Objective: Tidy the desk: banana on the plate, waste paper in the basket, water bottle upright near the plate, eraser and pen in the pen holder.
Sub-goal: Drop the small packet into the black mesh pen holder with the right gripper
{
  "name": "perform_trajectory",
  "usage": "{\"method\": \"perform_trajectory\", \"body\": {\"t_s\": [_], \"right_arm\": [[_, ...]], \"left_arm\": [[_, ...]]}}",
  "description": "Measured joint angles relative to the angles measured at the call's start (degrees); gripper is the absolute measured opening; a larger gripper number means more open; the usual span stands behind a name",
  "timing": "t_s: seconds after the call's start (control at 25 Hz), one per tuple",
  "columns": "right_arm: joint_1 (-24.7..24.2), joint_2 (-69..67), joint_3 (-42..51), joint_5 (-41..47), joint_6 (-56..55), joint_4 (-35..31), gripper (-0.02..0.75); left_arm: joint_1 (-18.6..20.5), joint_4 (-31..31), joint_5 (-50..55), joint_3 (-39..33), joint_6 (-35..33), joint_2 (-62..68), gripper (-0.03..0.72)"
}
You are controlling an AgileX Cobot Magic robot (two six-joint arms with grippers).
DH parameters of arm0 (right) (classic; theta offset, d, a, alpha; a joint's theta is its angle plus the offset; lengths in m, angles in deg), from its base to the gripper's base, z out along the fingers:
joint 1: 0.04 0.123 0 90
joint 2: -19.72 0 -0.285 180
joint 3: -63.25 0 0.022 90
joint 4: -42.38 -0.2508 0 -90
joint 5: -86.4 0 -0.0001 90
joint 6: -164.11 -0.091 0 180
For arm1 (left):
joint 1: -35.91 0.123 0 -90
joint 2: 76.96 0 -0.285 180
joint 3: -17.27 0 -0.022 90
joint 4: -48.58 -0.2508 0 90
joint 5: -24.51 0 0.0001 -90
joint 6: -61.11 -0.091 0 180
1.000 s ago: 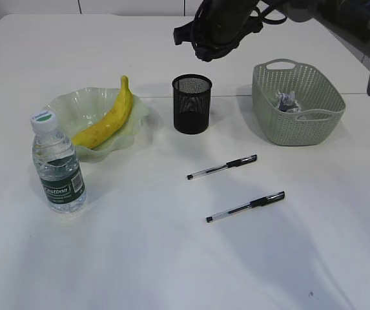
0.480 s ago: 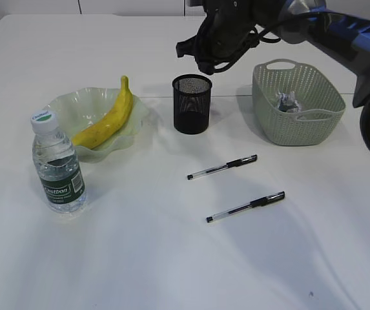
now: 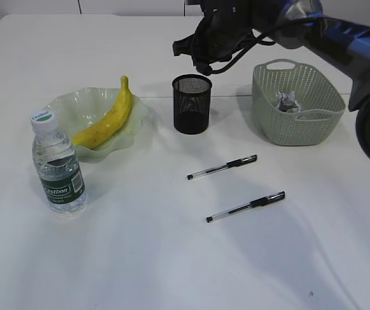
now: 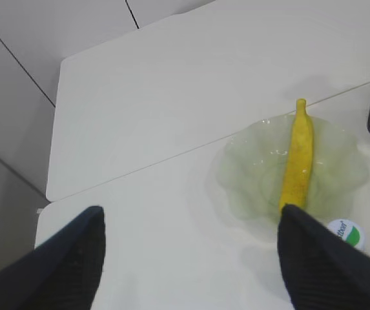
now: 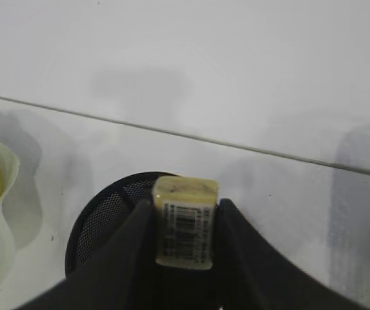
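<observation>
- The right gripper point(image 5: 183, 240) clamps a small yellowish eraser point(image 5: 185, 222) between its jaws, barcode label facing the wrist camera; it hangs above the black mesh pen holder point(image 5: 110, 216), probably lined up so the eraser can fall straight in.
- The left gripper point(image 4: 188, 255) stands spread wide and empty, high over the tabletop's left edge, clear of the work.
- The banana point(image 3: 108, 119) lies on the green plate point(image 3: 70, 104), the water bottle point(image 3: 58, 166) stands upright just beside it, and the crumpled paper point(image 3: 287, 101) sits in the basket point(image 3: 297, 103); those look done.
- Two pens point(image 3: 221, 168) lie on the tabletop point(image 3: 139, 258) nearer the front edge, apart from the holder.
- Only the right wrist view shows the eraser; the exterior view hides it behind the arm but alone shows the pens.
</observation>
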Motion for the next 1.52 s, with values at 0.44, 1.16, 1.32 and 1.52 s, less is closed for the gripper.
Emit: {"method": "perform_trajectory", "body": {"t_s": [0.44, 1.16, 1.32, 1.52], "right_arm": [[0.0, -2.52, 0.0, 0.99, 0.0, -0.71, 0.221], [0.0, -2.82, 0.0, 1.33, 0.0, -0.71, 0.221], [0.0, -2.82, 0.0, 1.33, 0.11, -0.71, 0.231], [0.0, -2.82, 0.0, 1.33, 0.11, -0.71, 0.274]], "left_arm": [[0.0, 0.0, 0.0, 0.0, 0.0, 0.0, 0.591], [0.0, 0.0, 0.0, 0.0, 0.0, 0.0, 0.591], [0.0, 0.0, 0.0, 0.0, 0.0, 0.0, 0.591], [0.0, 0.0, 0.0, 0.0, 0.0, 0.0, 0.591]]}}
